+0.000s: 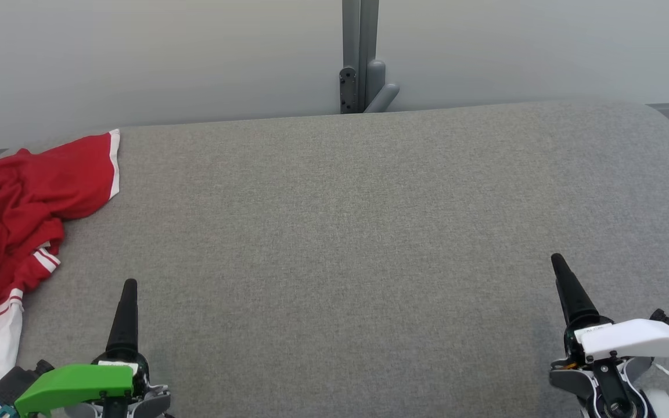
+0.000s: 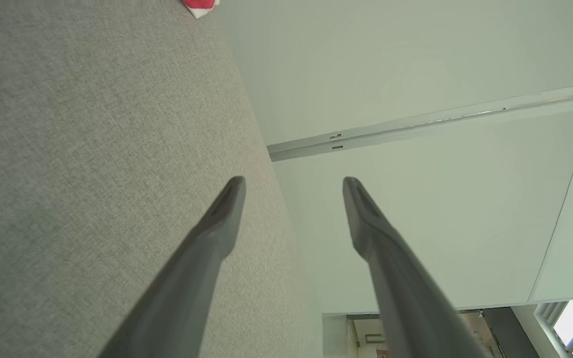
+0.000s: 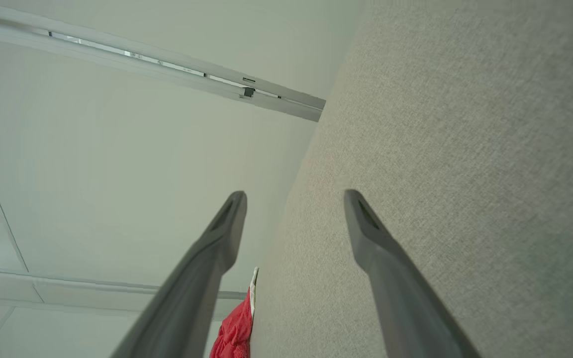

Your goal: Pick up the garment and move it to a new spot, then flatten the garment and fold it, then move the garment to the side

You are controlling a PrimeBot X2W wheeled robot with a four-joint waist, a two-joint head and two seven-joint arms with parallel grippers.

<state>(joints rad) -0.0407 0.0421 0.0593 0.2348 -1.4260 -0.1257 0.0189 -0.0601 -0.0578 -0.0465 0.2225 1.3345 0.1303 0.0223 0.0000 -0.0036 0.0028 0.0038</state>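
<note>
Left pincer (image 2: 294, 181) and right pincer (image 3: 295, 194) hover wide open, empty, above the table (image 1: 340, 232). The red garment (image 1: 15, 215) lies crumpled beyond the left pincer's outer side. It is likely soft and light, best pinched at a raised fold.

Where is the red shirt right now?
In the head view, the red shirt lies crumpled at the left edge of the grey table, ahead and left of the left gripper.
</note>
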